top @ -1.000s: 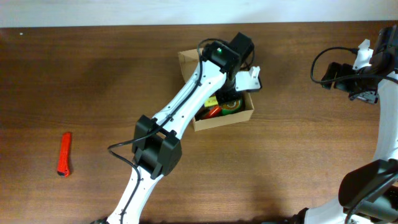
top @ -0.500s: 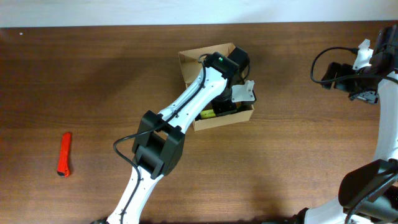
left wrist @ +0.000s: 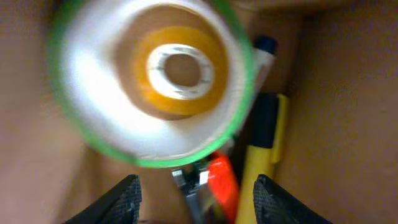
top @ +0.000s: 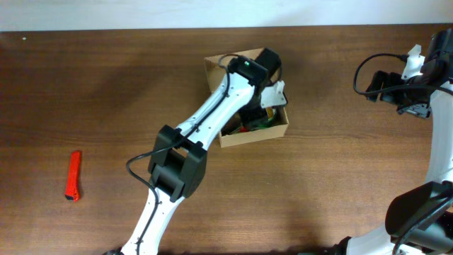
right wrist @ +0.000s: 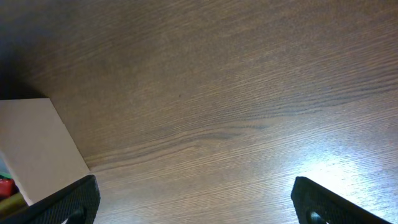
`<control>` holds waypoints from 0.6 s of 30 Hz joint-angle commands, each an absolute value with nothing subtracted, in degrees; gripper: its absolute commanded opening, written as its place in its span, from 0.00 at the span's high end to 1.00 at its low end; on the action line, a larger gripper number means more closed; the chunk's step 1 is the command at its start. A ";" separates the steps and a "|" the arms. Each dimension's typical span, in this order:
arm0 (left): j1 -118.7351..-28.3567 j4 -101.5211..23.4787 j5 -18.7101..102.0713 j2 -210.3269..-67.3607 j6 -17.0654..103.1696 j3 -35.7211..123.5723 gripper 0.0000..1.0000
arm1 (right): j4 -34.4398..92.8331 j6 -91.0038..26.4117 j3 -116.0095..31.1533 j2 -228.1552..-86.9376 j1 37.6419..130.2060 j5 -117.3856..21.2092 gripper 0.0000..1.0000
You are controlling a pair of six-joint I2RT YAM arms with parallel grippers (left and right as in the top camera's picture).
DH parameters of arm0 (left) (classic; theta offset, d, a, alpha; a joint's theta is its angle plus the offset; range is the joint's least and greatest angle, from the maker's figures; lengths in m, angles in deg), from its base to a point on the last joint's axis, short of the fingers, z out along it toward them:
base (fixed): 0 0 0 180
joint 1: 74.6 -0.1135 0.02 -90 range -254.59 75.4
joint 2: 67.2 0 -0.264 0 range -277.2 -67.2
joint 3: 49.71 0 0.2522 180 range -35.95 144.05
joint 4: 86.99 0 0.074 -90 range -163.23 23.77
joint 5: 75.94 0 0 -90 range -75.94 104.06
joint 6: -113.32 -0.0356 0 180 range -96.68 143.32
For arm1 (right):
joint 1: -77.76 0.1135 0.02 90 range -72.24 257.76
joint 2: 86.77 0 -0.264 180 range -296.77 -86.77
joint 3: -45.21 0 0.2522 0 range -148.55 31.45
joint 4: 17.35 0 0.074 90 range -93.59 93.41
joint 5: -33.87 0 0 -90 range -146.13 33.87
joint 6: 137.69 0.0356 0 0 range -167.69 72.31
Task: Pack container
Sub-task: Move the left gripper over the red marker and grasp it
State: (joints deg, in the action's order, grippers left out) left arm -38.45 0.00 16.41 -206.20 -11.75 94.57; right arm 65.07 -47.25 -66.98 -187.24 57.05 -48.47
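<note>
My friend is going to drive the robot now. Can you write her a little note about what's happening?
Left gripper: open inside the container, nothing between the fingers, a green-edged tape roll right in front of them.
Right gripper: open, empty, over the bare table.
Done: the tape roll, a yellow marker and other bits are in the container.
Left: the red marker lies out on the table, far from the container; it probably goes in next. The container is open on top.
</note>
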 commanded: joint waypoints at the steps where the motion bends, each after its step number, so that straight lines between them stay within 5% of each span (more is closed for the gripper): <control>1: -39.81 0.07 15.04 -202.83 -9.13 98.37 0.42 | 64.92 -46.79 -66.79 -187.61 56.83 -47.73 0.01; 12: -41.06 0.73 0.66 -186.09 0.57 99.38 0.42 | 63.61 -46.79 -64.43 -187.68 56.83 -47.73 0.01; 18: -50.41 0.27 -3.96 -174.57 10.63 97.65 0.37 | 63.72 -46.79 -64.43 -187.68 56.83 -47.68 0.01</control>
